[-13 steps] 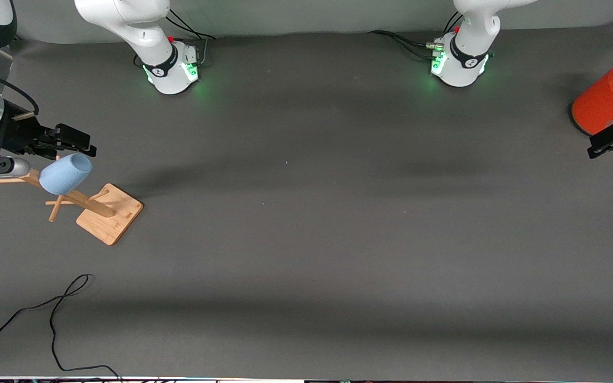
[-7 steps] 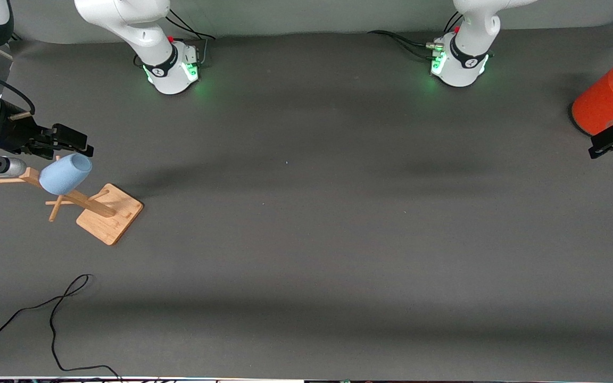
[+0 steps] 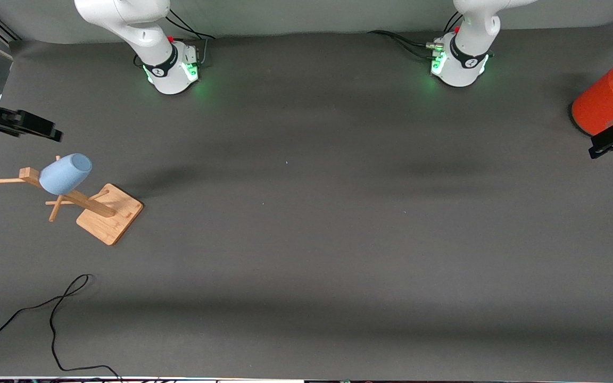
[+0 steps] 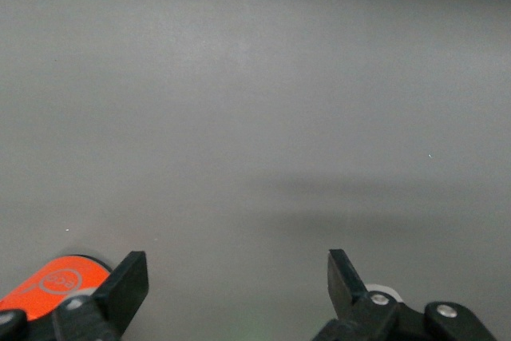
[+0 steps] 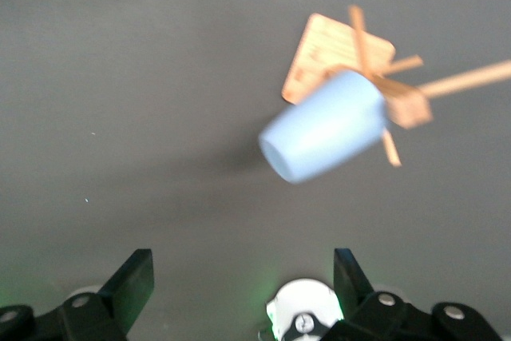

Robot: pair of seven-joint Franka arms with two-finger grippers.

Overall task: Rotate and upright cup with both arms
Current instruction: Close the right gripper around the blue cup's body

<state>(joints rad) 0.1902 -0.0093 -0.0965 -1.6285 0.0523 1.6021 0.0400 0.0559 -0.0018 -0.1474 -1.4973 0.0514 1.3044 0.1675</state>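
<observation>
Cup (image 3: 65, 173) sits on a wooden rack (image 3: 108, 214), slid over one of the pegs and tilted, w/ its bottom pointing up and toward my bases. It's off the table (image 3: 306, 239), carried by the peg, at the right arm's end of the table. In my right wrist view the cup (image 5: 325, 126) shows its closed bottom toward the camera, w/ the rack's square base (image 5: 335, 52) and crossing pegs past it.

My right gripper (image 3: 38, 127) hangs in the air at the table's edge on that same end, near the cup but apart from it, not touching cup or rack. Its fingers (image 5: 132, 283) are spread wide w/ nothing between them.

My left gripper (image 3: 612, 142) waits at the left arm's end of the table, just beside an orange can w/ a grey top (image 3: 602, 103). Fingers (image 4: 128, 281) spread wide there too, nothing held; the orange can (image 4: 56, 283) shows by one finger in that wrist view.

Both arm bases glow green: right arm's base (image 3: 171, 66), left arm's base (image 3: 458, 63). A thin black cable (image 3: 54, 319) lies looped on the table nearer the front camera than the rack.
</observation>
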